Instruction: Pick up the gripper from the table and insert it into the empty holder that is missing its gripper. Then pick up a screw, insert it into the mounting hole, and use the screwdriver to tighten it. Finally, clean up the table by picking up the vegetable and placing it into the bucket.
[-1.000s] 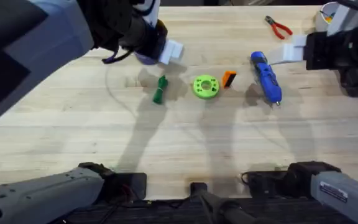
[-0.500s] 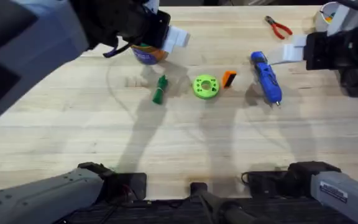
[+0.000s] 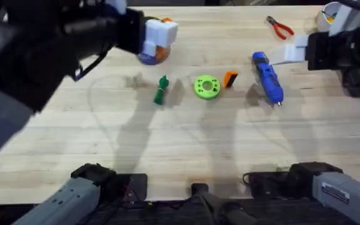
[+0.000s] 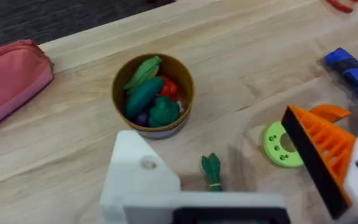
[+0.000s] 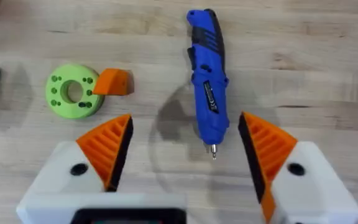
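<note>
While my left arm hangs large and dark over the table's [image 3: 105, 162] left half, its left gripper [image 4: 253, 180] sits above the far-left-centre area, jaws spread wide with nothing between them. One finger is the bare white holder [image 4: 138, 177], no wedge on it; the other finger carries an orange ribbed pad [image 4: 319, 155].

Just under that gripper in the overhead view is the bucket [image 3: 150, 56], near the far edge, left of centre. Left wrist view shows it upright and loaded with toy vegetables, green and red. A pink pouch [image 4: 8, 78] lies beyond it, toward the table's left edge.

Next along, the vegetable [image 3: 161, 89] lies flat on the bare wood, nearer me than the bucket and apart from it.

Right of that, near the table's middle, is the green disc [image 3: 207, 87] with holes. The gripper's loose orange wedge lies just beside the disc's right rim; I can't tell if they touch.

Further right, the screwdriver [image 3: 267, 77] lies flat, metal tip pointing toward my edge of the table.

Red-handled pliers [image 3: 280, 27] sit near the far edge, toward the far-right corner.

At the right edge, the right gripper [image 5: 182, 155] is spread wide and empty, both orange pads on, hovering with the screwdriver tip between the fingers in the right wrist view.
</note>
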{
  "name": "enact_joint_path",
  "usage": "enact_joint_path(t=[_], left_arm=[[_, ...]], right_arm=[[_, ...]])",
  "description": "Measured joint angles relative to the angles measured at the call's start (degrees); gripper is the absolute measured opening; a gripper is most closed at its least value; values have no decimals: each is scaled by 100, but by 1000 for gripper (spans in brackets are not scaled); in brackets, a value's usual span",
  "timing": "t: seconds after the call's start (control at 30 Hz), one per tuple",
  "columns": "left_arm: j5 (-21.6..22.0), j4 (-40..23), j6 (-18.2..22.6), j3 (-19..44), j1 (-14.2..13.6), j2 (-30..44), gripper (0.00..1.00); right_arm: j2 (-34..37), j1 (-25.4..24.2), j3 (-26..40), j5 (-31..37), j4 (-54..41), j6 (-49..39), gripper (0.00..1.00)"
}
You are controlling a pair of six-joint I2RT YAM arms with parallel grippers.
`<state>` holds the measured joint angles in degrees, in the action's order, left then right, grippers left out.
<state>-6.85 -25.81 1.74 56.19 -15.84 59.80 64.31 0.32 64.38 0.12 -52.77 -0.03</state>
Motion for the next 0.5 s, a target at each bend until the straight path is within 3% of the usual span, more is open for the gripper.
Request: enact_joint_path(t=[0.17,0.5], left_arm=[[-586,749,1,-965,595,-689,985],[-1543,1506,1,-2676,1519,-2562,986]], right_arm=[[0,0,0,0,0,0,992],[-1,0,0,0,0,0,992]])
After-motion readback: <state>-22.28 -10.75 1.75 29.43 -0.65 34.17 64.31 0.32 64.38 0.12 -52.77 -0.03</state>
